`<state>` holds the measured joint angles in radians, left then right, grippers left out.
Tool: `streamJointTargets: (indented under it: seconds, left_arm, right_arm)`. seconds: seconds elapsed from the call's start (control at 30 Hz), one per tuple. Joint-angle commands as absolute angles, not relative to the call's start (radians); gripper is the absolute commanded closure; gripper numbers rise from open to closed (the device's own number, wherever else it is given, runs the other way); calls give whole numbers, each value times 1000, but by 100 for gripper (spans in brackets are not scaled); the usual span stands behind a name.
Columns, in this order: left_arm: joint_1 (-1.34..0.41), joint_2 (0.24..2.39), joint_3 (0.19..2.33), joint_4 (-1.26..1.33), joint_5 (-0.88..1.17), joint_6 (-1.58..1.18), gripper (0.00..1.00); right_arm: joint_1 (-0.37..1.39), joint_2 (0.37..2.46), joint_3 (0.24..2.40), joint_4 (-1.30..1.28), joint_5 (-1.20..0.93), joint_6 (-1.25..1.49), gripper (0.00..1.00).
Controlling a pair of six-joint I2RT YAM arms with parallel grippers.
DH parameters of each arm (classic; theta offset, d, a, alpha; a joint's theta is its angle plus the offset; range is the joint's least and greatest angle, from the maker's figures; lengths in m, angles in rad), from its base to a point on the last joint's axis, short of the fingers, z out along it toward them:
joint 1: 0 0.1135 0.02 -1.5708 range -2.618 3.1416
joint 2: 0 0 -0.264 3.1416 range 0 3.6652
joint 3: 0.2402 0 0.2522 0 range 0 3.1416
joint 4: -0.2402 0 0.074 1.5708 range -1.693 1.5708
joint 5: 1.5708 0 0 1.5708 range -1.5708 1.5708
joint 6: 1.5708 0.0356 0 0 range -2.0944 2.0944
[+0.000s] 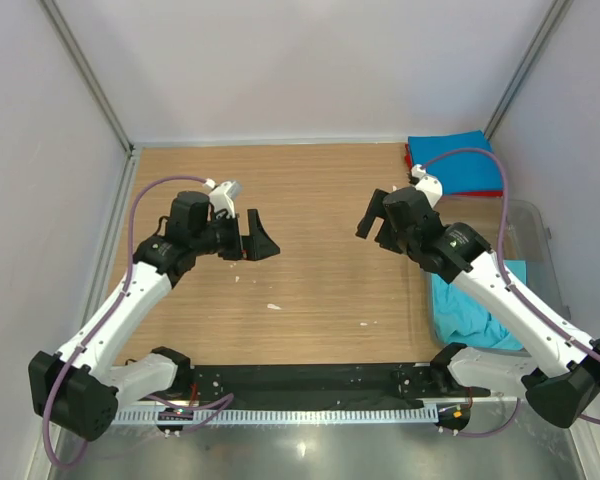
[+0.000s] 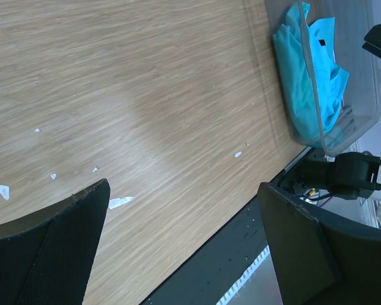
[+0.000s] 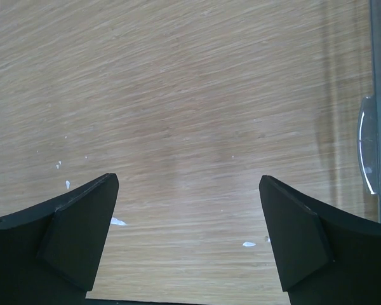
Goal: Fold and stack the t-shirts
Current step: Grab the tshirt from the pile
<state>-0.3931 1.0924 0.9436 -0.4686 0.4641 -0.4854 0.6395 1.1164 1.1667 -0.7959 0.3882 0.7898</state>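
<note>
A turquoise t-shirt point(image 1: 470, 310) lies crumpled in a clear plastic tub point(image 1: 536, 240) at the right; it also shows in the left wrist view point(image 2: 305, 70). A blue folded t-shirt point(image 1: 450, 158) lies on a red folded t-shirt point(image 1: 480, 190) at the far right corner. My left gripper point(image 1: 255, 238) is open and empty above the wooden table, left of centre. My right gripper point(image 1: 377, 225) is open and empty above the table, right of centre. Both wrist views show bare wood between the jaws, for the left gripper point(image 2: 184, 248) and the right gripper point(image 3: 189, 235).
The wooden table point(image 1: 310, 200) carries small white scraps point(image 1: 273, 306). White walls close in the left, back and right. A black strip point(image 1: 310, 385) with the arm bases runs along the near edge. The tub's edge shows in the right wrist view point(image 3: 378, 95).
</note>
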Motion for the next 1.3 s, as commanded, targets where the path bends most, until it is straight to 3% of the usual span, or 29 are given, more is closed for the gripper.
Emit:
streamJointTargets:
  seconds: [0.0, 0.17, 0.27, 0.37, 0.67, 0.7, 0.8, 0.97, 1.13, 1.23, 1.27]
  left_arm:
    - [-397, 1060, 942, -430, 482, -469, 0]
    - [-397, 1048, 940, -431, 479, -471, 0]
    - [-397, 1039, 940, -434, 459, -471, 0]
    - [-397, 1029, 937, -437, 457, -471, 0]
    - [-399, 1015, 930, -434, 459, -482, 0]
    - [-399, 1019, 928, -434, 460, -480, 0]
    - [-399, 1025, 931, -437, 448, -476, 0]
    - [-399, 1026, 928, -439, 440, -474, 0]
    - [-400, 1054, 931, -440, 430, -471, 0]
    - [-399, 1063, 930, -443, 413, -465, 0]
    - [-399, 1065, 931, -446, 410, -463, 0]
  right_arm:
    - [637, 1081, 1166, -787, 471, 841, 0]
    - [623, 1159, 1233, -876, 624, 883, 0]
    - [505, 1270, 1314, -997, 710, 887, 1]
    - [284, 1308, 1322, -1029, 612, 858, 3]
    - [-156, 1273, 1126, -838, 439, 776, 9]
    - [-175, 1288, 1106, -810, 419, 772, 17]
    - [-232, 1365, 1048, -766, 371, 770, 24]
    - [-255, 1404, 893, -561, 420, 765, 25]
    - [-293, 1433, 749, -352, 330, 698, 27]
    - [-301, 1465, 761, -321, 380, 660, 42]
    - [-302, 1473, 770, -315, 391, 644, 53]
